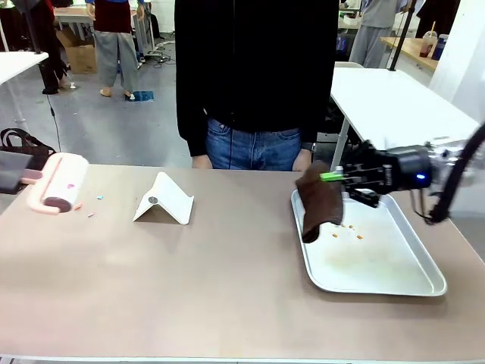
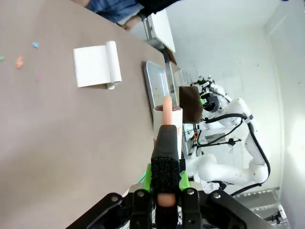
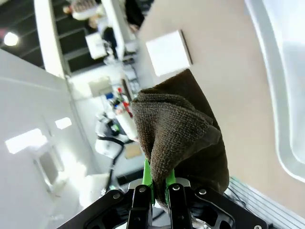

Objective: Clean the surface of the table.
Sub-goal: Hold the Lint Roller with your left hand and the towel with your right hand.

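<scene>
Right pincer [image 1: 333, 177] first: it's pressed tight on a fold of a dark brown cloth [image 1: 318, 203], green pads pinching the top. The rest of the cloth hangs down over the left rim of the silver metal tray [image 1: 379, 262]. The cloth's lower end is in the air, well above that rim. Inside the tray, just right of the cloth, a few orange crumbs [image 1: 347, 227] are scattered on the metal.

The tray sits on the right half of the tan worktop [image 1: 212, 288]. The worktop runs the full width of the scene, from the near edge to the far side. There a person [image 1: 254, 76] in a dark top and jeans stands with hands at the far edge.

Over to the left pincer [image 2: 164, 181]: it's clamped on the pink handle of a lint roller [image 1: 59, 184]. In the wrist view the fingers sit either side of the handle, with the white roll out beyond the fingertips. The roller is at the far left of the worktop, well above the surface and clear of it.

Just right of it, small coloured scraps [image 1: 99, 197] lie on the worktop. Between roller and tray, toward the far side, a white folded stand [image 1: 164, 199] rests tent-like, well apart from both.
</scene>
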